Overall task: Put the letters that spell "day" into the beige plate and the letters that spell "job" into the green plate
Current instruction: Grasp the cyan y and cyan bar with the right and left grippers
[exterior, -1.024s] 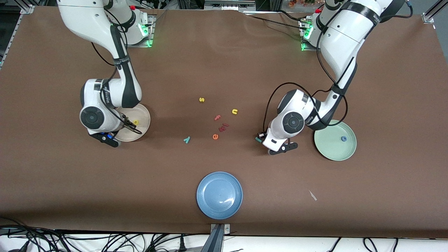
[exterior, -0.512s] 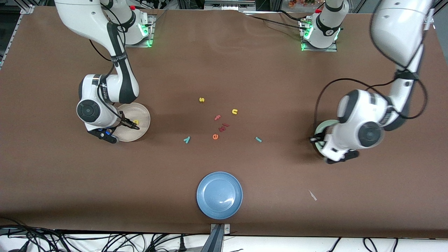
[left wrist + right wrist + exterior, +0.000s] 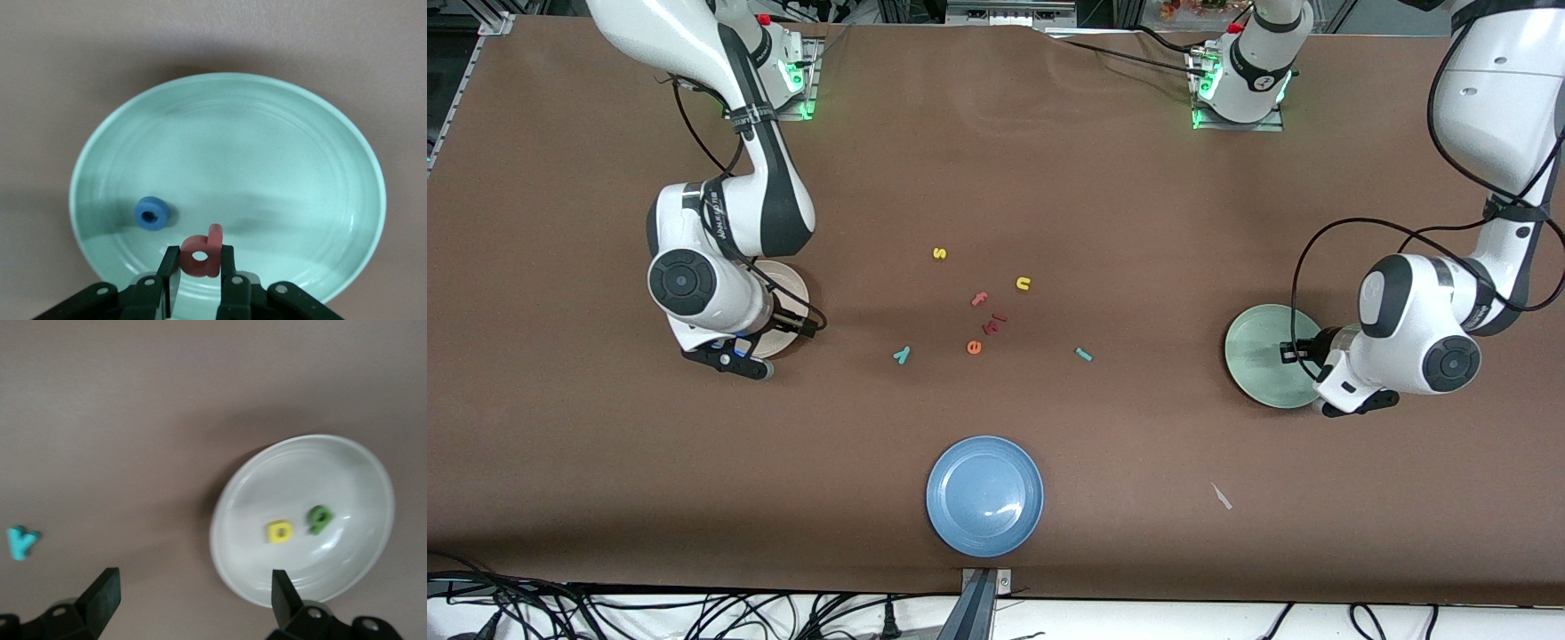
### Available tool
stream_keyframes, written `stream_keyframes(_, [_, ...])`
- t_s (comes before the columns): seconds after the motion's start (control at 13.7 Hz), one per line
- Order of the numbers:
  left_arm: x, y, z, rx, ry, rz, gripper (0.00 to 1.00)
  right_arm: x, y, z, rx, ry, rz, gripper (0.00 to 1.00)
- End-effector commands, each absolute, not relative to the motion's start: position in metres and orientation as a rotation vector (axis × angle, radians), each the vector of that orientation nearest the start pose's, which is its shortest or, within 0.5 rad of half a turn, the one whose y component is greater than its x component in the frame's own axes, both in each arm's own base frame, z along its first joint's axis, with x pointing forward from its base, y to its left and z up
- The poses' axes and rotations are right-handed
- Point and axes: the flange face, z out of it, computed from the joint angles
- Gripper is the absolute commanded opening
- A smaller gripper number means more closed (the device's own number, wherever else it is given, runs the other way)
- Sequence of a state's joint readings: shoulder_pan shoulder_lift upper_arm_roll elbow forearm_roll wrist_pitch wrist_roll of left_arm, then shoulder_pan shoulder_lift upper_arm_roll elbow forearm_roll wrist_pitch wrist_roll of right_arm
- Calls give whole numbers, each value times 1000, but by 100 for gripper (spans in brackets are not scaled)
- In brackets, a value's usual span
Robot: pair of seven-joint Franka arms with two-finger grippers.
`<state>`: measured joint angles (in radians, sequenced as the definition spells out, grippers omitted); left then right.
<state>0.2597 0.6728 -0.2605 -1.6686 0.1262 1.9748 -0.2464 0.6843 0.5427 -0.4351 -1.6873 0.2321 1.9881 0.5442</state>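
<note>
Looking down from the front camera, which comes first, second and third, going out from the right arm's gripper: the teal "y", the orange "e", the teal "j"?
From the right gripper, open beside the beige plate:
1. Teal "y", nearest, toward the table's middle.
2. Orange "e", in the loose cluster at mid-table.
3. Teal "j", farthest, toward the left arm's end.

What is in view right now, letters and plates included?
beige plate: one, cream, toward the right arm's end
"d", "a": one each, yellow and green, in the beige plate
green plate: one, sage, toward the left arm's end
"o": one, blue, in the green plate
"y", "j": one each, teal, loose on the table
"s", "n": yellow, mid-table
"f": pink, mid-table
"e": orange, mid-table
dark red letters: apparently two, mid-table
blue plate: one, nearest the front camera
left claw: shut on the red "d", over the green plate
right claw: open, by the beige plate's rim
</note>
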Motion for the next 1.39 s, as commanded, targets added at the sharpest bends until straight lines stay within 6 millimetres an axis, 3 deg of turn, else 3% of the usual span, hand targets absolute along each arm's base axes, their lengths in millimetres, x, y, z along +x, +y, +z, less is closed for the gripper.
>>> stream_keyframes(0.0, [645, 17, 206, -3093, -259, 510, 50, 628, 257, 264, -3068, 932, 258, 100])
stream_keyframes(0.07, [646, 17, 208, -3096, -263, 504, 94, 634, 282, 259, -3052, 975, 194, 100])
stream_keyframes(0.15, [649, 13, 215, -3100, -265, 485, 100, 637, 299, 248, -3037, 1026, 163, 100])
stream_keyframes(0.29, [653, -10, 233, -3110, -293, 447, 100, 632, 328, 229, -3030, 1038, 100, 99])
stream_keyframes(0.51, [664, -84, 260, -3090, -563, 378, 100, 627, 342, 212, -3025, 1030, 75, 84])
stream_keyframes(0.59, [664, -106, 262, -3060, -668, 365, 100, 624, 350, 203, -3008, 1048, 56, 78])
stream_keyframes(0.8, [657, -172, 261, -2924, -1051, 344, 100, 620, 363, 186, -2975, 1063, 17, 73])
stream_keyframes(0.95, [657, -210, 250, -2829, -1323, 340, 100, 621, 366, 182, -2968, 1046, -25, 72])
stream_keyframes(1.1, [653, -251, 240, -2776, -1502, 290, 100, 620, 364, 179, -2981, 1036, -24, 64])
stream_keyframes(1.32, [640, -302, 206, -2730, -1661, 265, 100, 620, 364, 179, -2985, 1035, -23, 31])
